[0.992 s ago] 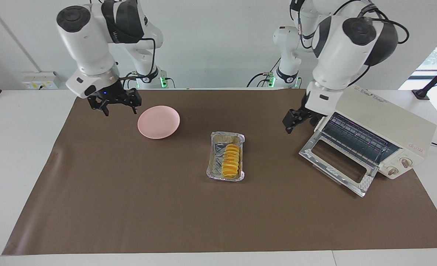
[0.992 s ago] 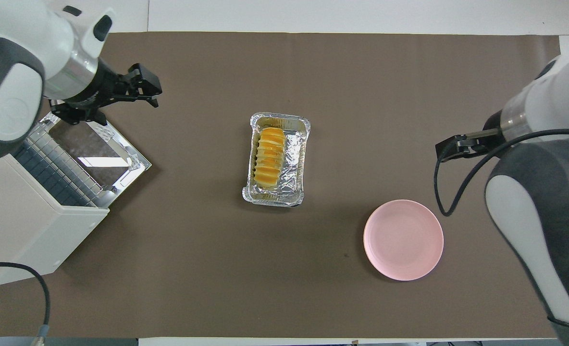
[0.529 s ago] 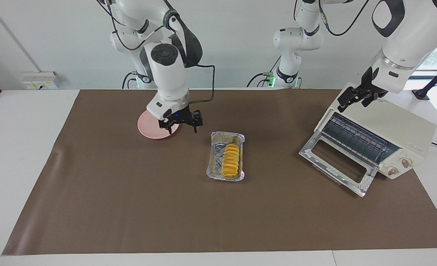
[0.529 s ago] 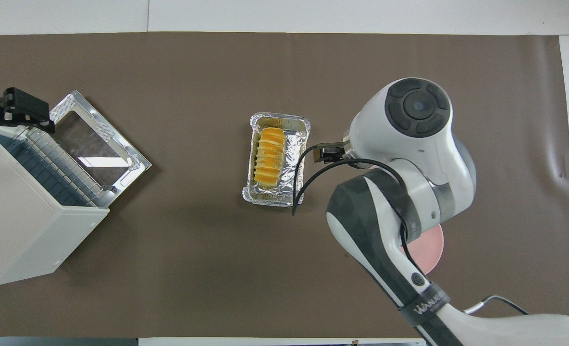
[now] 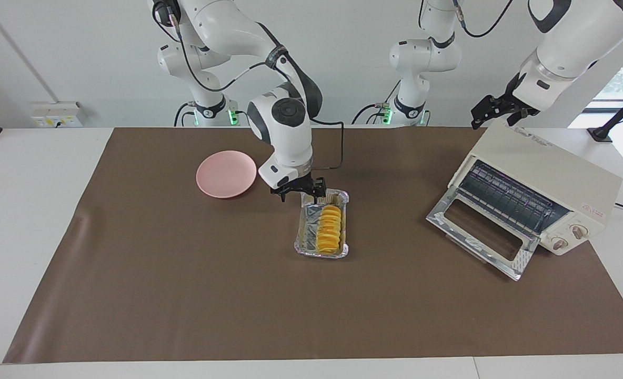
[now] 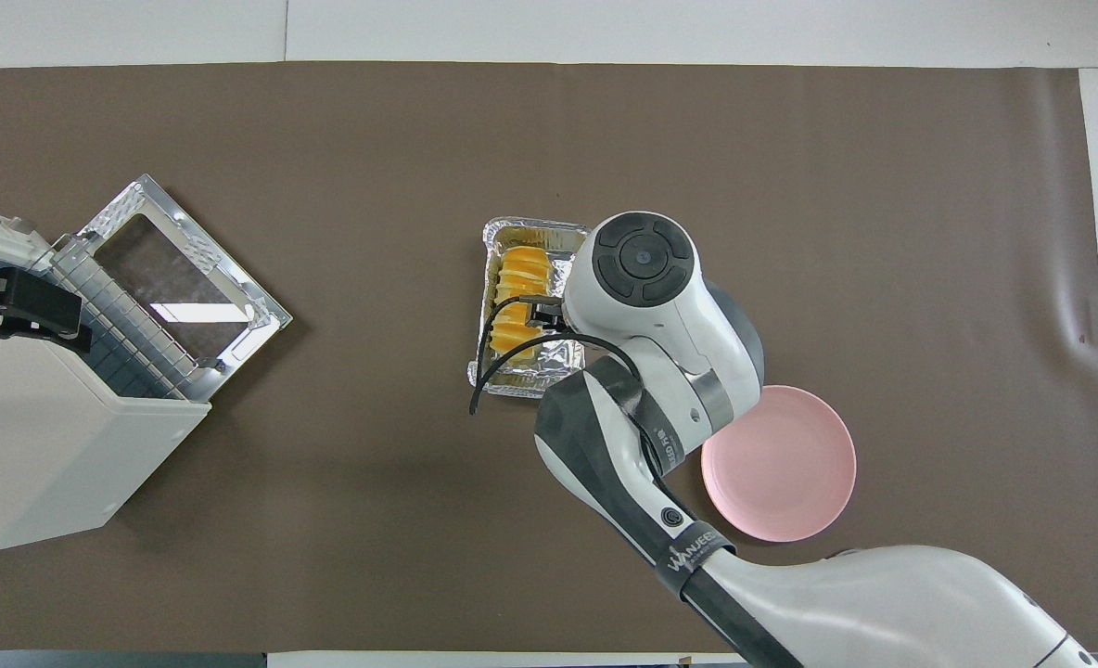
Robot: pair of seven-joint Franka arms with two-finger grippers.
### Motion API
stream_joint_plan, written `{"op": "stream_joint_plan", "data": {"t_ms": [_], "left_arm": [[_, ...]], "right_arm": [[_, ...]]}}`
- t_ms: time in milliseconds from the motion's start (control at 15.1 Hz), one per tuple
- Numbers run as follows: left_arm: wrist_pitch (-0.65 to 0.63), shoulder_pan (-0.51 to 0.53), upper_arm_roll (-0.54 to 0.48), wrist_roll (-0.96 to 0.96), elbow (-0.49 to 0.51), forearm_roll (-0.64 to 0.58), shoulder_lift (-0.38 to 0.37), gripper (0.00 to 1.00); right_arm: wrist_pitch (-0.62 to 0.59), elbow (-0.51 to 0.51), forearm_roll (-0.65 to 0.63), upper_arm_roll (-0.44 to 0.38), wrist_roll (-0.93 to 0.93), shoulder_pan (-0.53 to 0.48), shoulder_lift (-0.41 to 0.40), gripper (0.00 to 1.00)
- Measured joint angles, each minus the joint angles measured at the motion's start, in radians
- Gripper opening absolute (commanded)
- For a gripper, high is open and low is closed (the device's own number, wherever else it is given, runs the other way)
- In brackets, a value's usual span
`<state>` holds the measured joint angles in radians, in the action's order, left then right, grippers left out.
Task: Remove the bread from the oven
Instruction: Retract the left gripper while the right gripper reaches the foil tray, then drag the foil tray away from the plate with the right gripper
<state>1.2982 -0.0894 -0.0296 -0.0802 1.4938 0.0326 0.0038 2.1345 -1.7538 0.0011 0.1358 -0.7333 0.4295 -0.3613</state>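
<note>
Over the foil tray's long side nearest the plate, my right gripper (image 5: 299,192) hangs spread; overhead my wrist hides that. Bread (image 5: 329,228) sits in the tray, midway between plate (image 5: 225,173) and open oven (image 5: 532,197). Left gripper (image 5: 495,111) waits spread above the oven. Brown mat (image 5: 185,295), white wall.

The bread (image 5: 329,228) lies in a foil tray (image 5: 305,238) at the middle of the mat (image 5: 185,295), out of the oven (image 5: 545,179). The oven stands at the left arm's end of the table, its door (image 5: 480,231) folded down flat on the mat in front of it. A plate (image 5: 225,173) sits toward the right arm's end, nearer to the robots than the tray. The right gripper (image 5: 298,190) hangs over the tray's long side nearest the plate, jaws apart, holding nothing. The left gripper (image 5: 493,111) is up over the oven's top, also spread and empty.
</note>
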Motion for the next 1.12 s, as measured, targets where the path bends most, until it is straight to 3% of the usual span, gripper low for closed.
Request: {"op": "stream_joint_plan", "data": {"t_ms": [198,331,397,529,595,1125], "left_arm": [[0.022,0.005,-0.002,0.037,0.023,-0.009,-0.004,1.00],[0.022,0.005,0.004,0.044,0.016,-0.019,0.020,1.00],[0.021,0.005,0.006,0.044,0.011,-0.019,0.029,1.00],[0.021,0.004,0.008,0.044,0.004,-0.019,0.037,1.00],[0.021,0.004,0.009,0.044,0.002,-0.019,0.037,1.00],[0.021,0.005,0.006,0.044,-0.007,-0.021,0.032,1.00]], "right_arm": [[0.065,-0.023,0.000,-0.003,-0.025,-0.001,-0.022,0.94],[0.115,-0.055,0.000,-0.005,-0.026,-0.002,-0.029,0.79],[0.137,-0.073,0.000,-0.006,-0.026,-0.002,-0.030,0.65],[0.163,-0.103,0.000,-0.006,-0.026,-0.002,-0.031,0.15],[0.164,-0.110,0.000,-0.006,-0.026,-0.002,-0.031,0.00],[0.164,-0.107,0.000,-0.008,-0.012,-0.011,-0.023,0.00]]}}
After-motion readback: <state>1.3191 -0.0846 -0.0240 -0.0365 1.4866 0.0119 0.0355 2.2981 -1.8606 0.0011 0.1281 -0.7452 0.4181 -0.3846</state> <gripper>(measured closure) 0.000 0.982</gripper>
